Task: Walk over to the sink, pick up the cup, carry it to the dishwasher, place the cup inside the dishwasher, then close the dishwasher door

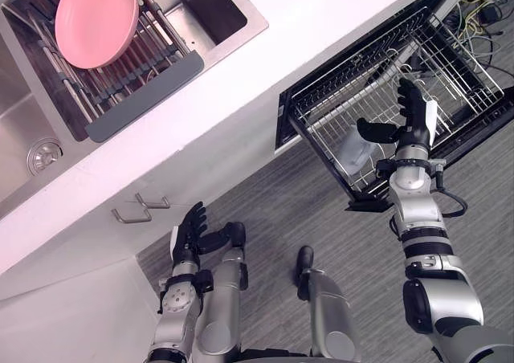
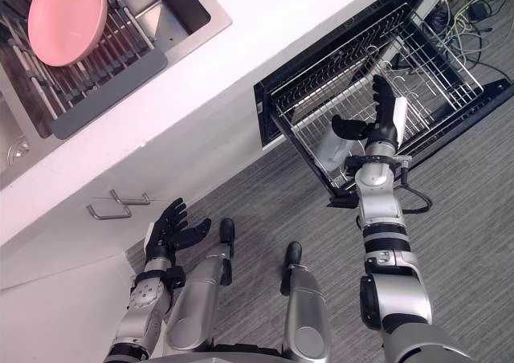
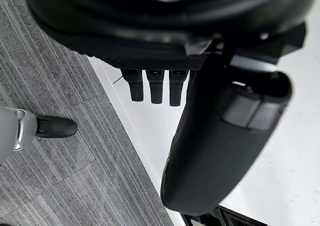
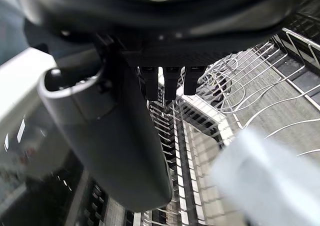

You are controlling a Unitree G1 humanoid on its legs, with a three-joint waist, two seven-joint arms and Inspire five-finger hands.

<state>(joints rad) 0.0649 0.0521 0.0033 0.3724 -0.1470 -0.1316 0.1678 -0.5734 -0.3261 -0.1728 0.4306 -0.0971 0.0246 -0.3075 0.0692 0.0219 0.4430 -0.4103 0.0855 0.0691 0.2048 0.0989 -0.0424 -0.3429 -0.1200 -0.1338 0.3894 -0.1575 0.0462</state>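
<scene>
A pale translucent cup [image 1: 354, 149] lies in the front corner of the pulled-out wire rack [image 1: 458, 82] of the open dishwasher [image 1: 287, 122]. My right hand [image 1: 411, 122] is open just over the rack, fingers straight and thumb spread above the cup, holding nothing. In the right wrist view the cup [image 4: 265, 178] shows as a pale blur beside the fingers [image 4: 164, 83]. Lower down, in front of the white cabinet, my left hand [image 1: 189, 233] hangs open and idle.
The white counter [image 1: 305, 26] runs between the dishwasher and a steel sink [image 1: 24, 114]. A pink bowl [image 1: 95, 19] rests in a drying rack over the sink. Metal cabinet handles [image 1: 140, 208] stick out near the left hand. Loose cables [image 1: 482, 6] lie beyond the dishwasher.
</scene>
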